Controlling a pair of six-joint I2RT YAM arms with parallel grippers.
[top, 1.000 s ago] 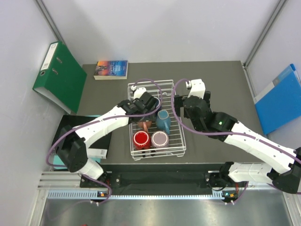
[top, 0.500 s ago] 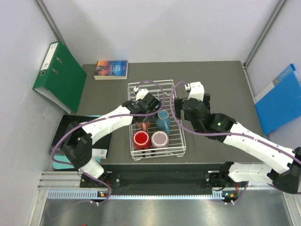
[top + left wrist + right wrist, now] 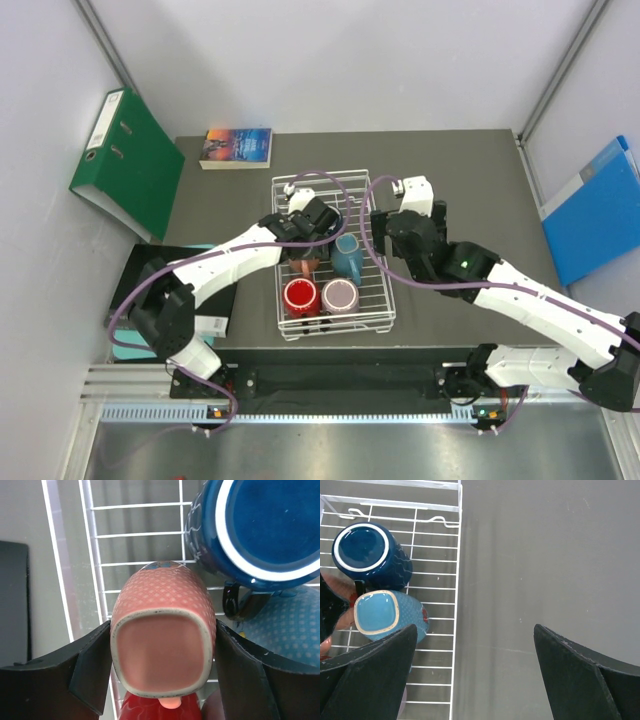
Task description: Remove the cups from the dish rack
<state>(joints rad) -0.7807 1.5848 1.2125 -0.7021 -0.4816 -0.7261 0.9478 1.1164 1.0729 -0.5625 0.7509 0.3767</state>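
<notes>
The step in hand is the grasp. The left end effector (image 3: 163, 645) clamps both sides of the salmon-pink cup (image 3: 161, 595) in the left half of the dish rack (image 3: 372, 285), mid-bench (image 3: 470, 190). The cup stands inverted, base up, long axis vertical. The next move probably calls for a straight lift clear of the dark blue cup (image 3: 260, 525). The right end effector (image 3: 475, 640) hangs wide open beside the rack.
</notes>
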